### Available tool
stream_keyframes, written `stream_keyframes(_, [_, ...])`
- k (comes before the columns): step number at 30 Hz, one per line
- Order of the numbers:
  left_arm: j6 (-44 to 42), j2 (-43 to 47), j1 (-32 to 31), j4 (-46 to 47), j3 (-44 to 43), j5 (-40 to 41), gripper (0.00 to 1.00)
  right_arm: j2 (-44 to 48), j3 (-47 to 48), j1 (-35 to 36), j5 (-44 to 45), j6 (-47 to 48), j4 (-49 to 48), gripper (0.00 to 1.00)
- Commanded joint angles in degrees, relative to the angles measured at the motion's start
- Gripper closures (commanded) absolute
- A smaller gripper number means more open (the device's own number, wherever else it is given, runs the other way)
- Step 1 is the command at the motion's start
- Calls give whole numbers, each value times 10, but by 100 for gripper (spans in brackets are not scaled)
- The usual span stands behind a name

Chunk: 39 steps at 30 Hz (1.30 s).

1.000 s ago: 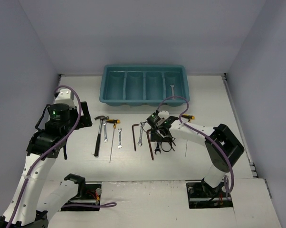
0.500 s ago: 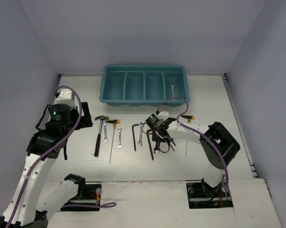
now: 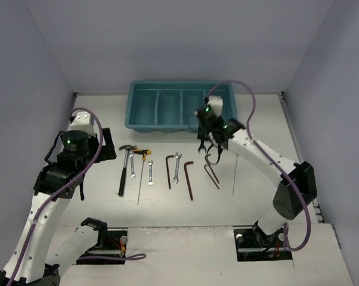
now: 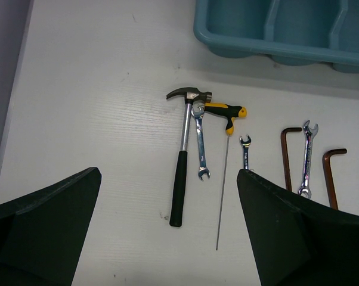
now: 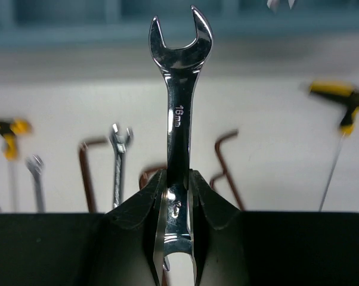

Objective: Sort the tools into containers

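A large silver wrench [image 5: 179, 107] stands upright between the fingers of my right gripper [image 5: 178, 185], which is shut on its lower shank. In the top view this gripper [image 3: 207, 145] hangs above the table just in front of the teal tray [image 3: 145, 123] and its four containers. On the table lie a hammer [image 4: 182, 161], silver wrenches [image 4: 199, 143], a yellow-black T-handle driver [image 4: 224, 111] and reddish-brown hex keys [image 4: 285, 155]. My left gripper [image 4: 169, 179] is open above the hammer handle, holding nothing.
A second T-handle driver [image 5: 340, 98] lies to the right of the hex keys [image 3: 212, 173], its thin shaft [image 3: 234, 179] pointing toward me. The right arm covers part of the tray's rightmost compartment. Grey walls close in on three sides.
The right gripper closed on the large wrench, lifted it off the table and carried it back toward the tray's right end. The left arm stayed still.
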<state>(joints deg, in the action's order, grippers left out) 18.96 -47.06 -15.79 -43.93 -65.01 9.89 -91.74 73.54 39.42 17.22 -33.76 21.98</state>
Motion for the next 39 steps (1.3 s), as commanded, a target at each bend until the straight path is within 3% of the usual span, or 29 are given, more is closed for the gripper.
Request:
stream_keyframes(1, [-2, 2, -4, 15, -8, -1, 3, 10, 121, -96, 10, 126, -3, 100])
stream_keyframes(9, [16, 4, -5, 12, -4, -16, 3, -189, 362, -196, -33, 253, -9, 100])
stream_keyframes(16, [33, 11, -6, 2, 6, -28, 3, -348, 503, -232, -52, 266, -11, 98])
stream_keyframes(20, [38, 14, -6, -6, 6, -28, 3, -396, 545, -240, -53, 267, -11, 77])
stream_keyframes(23, [44, 15, -6, -7, 8, -28, 3, -396, 545, -240, -60, 267, -12, 59])
stream_keyframes(27, [49, 16, -6, -7, 9, -29, 3, -363, 517, -239, -68, 272, -11, 50])
stream_keyframes(35, [38, 17, -6, -18, -16, -18, 3, -177, 369, -188, -60, 200, -11, 53])
stream_keyframes(39, [40, 17, -6, -20, -23, -17, 3, -85, 237, -96, -31, 128, -11, 54])
